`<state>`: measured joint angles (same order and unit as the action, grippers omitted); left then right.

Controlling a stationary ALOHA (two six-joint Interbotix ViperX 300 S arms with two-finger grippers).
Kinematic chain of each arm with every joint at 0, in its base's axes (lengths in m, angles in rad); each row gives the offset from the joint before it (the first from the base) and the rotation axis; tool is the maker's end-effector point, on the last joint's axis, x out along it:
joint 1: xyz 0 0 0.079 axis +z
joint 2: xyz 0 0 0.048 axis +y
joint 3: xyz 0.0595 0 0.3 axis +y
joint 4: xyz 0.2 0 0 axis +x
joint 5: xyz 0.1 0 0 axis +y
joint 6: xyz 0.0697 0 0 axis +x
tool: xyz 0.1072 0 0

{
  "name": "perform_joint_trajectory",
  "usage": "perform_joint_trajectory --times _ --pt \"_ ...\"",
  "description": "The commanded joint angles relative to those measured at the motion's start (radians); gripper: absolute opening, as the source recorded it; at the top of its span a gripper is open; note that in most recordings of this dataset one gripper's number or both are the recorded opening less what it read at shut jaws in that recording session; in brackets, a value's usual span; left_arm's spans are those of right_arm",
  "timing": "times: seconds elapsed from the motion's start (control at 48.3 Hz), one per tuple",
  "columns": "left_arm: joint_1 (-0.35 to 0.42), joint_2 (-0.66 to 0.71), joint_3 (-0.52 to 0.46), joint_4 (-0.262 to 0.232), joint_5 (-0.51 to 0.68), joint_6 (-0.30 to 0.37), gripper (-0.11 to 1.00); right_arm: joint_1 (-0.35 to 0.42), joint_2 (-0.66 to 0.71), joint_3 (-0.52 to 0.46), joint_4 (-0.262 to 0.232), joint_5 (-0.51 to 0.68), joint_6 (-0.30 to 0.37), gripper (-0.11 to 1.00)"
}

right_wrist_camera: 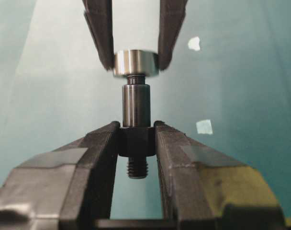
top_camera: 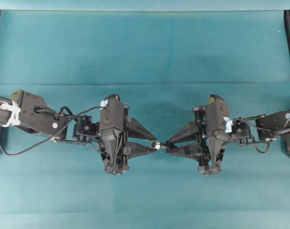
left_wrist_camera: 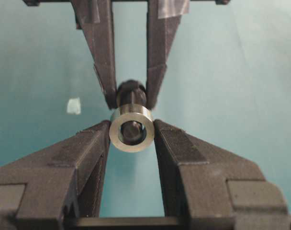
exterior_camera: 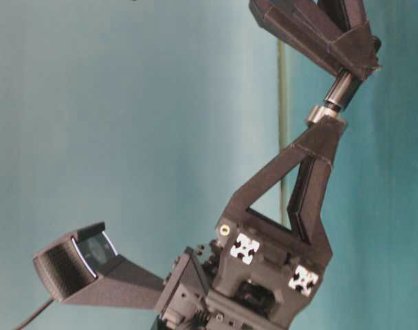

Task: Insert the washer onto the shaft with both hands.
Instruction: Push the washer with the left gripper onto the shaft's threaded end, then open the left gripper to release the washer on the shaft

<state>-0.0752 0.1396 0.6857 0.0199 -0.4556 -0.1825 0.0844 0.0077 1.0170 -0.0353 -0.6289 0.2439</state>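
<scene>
Fingers (left_wrist_camera: 95,143) of the left gripper (top_camera: 153,143) pinch the washer (left_wrist_camera: 131,127) at their tips, and the right gripper (top_camera: 168,144) clamps the thick part of the shaft (right_wrist_camera: 136,108). Both meet tip to tip mid-air over the teal worktop (top_camera: 145,47). Shaft's thin end sits right at the washer's hole, its threaded end (right_wrist_camera: 137,167) poking back between the right fingers (right_wrist_camera: 100,158).
</scene>
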Motion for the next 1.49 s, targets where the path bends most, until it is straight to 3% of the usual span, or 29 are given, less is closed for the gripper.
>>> perform_joint_trajectory --times 0.0,0.31,1.428,1.47 --pt "0.000 0.003 -0.026 0.002 0.002 0.002 0.37 0.003 -0.005 -0.021 0.002 -0.012 0.008 0.00" --pt "0.002 0.032 -0.071 0.002 0.063 0.014 0.37 0.006 0.000 -0.032 0.002 -0.012 0.008 0.00" --pt "0.006 0.037 -0.101 0.002 0.117 -0.005 0.37 0.006 0.000 -0.029 0.002 -0.003 0.008 0.00" --pt "0.006 0.035 -0.100 0.002 0.118 -0.003 0.42 0.006 0.000 -0.029 0.002 -0.002 0.008 0.00"
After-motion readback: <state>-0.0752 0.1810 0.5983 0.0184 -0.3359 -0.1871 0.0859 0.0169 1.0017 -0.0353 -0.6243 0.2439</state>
